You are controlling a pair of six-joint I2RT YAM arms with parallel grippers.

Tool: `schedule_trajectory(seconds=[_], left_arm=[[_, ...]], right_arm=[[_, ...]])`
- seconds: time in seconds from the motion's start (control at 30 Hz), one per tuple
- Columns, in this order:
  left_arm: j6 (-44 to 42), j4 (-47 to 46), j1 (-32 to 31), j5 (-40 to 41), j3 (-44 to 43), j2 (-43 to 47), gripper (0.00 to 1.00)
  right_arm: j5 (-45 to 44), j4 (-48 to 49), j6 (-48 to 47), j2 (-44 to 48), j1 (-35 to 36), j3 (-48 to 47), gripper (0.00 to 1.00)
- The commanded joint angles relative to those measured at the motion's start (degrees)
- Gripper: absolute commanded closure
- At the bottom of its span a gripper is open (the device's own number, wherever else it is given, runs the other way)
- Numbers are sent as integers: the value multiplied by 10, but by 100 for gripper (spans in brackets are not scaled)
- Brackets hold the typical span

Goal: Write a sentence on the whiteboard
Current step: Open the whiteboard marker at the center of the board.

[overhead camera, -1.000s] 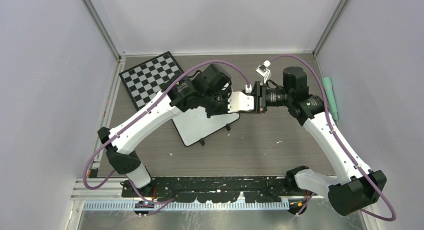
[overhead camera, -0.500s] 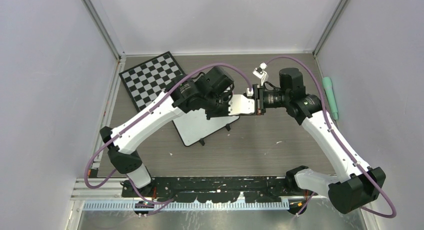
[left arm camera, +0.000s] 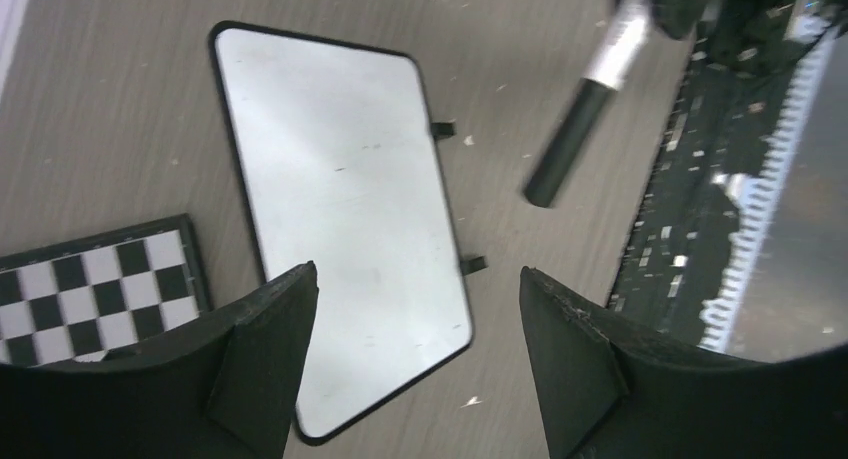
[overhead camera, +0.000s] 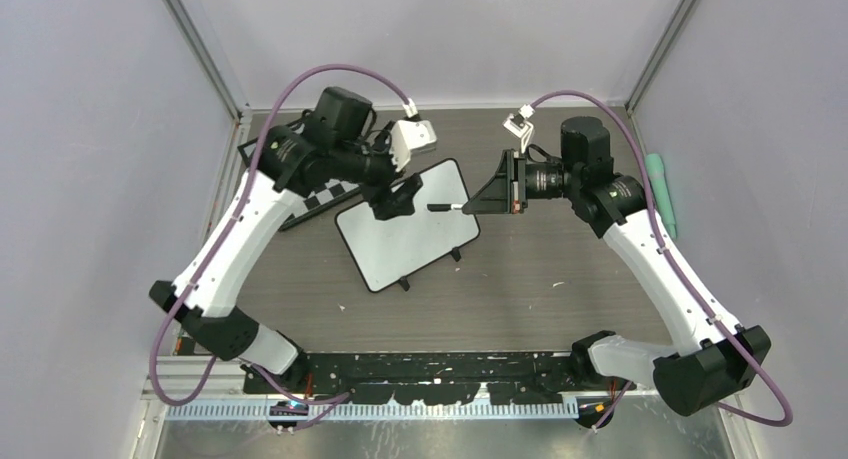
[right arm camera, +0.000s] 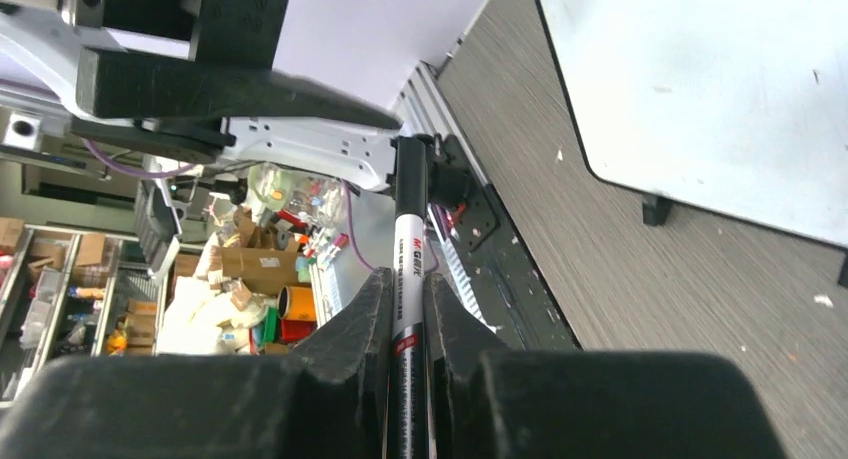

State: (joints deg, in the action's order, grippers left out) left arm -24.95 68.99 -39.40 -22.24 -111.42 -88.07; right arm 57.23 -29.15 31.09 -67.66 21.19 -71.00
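Whiteboard (overhead camera: 410,244): lying at table centre, long axis tilted toward 2 o'clock; surface blank, no sentence written yet.
Marker (overhead camera: 445,207): held level over the board's 1 o'clock corner, black end pointed toward 9 o'clock; whether that end is capped cannot be told.
Right gripper (overhead camera: 470,207): fingers clenched on the marker barrel, reaching in from 3 o'clock.
Left gripper (left arm camera: 412,289): fingers released, nothing grasped, positioned above the board's 11 o'clock edge.
Chessboard (left arm camera: 95,294): just beside the board at 10 o'clock; not to be touched.
Step in hand: marker judged to be readied for the first stroke.
Procedure: the black end should be confirmed bare, the barrel tilted downward, and the tip lowered lightly near the 10 o'clock corner so that both lines fit.
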Motion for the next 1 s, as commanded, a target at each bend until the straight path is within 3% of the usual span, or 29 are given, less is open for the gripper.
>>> schedule_trajectory(seconds=[0.0,0.2,0.47,0.7,0.8,0.9,0.97], left_arm=[[52,-44,7,-128,44,64,25],[74,-125,6,-168,114,100,25],[82,-155,-4,-159,118,88,31],[75,-157,-16,-164,115,76,59],[73,-154,-17,-177,110,71,77],[69,-145,-17,-183,105,69,99],[62,-135,-17,-182,103,69,100]], right_arm=[[42,112,81,0,0,-8,100],[55,146,108,2,5,9,100],[88,164,118,7,20,25,100],[99,154,104,5,28,26,100],[103,139,91,3,31,25,99],[102,103,61,1,33,19,88],[99,64,27,-1,34,10,80]])
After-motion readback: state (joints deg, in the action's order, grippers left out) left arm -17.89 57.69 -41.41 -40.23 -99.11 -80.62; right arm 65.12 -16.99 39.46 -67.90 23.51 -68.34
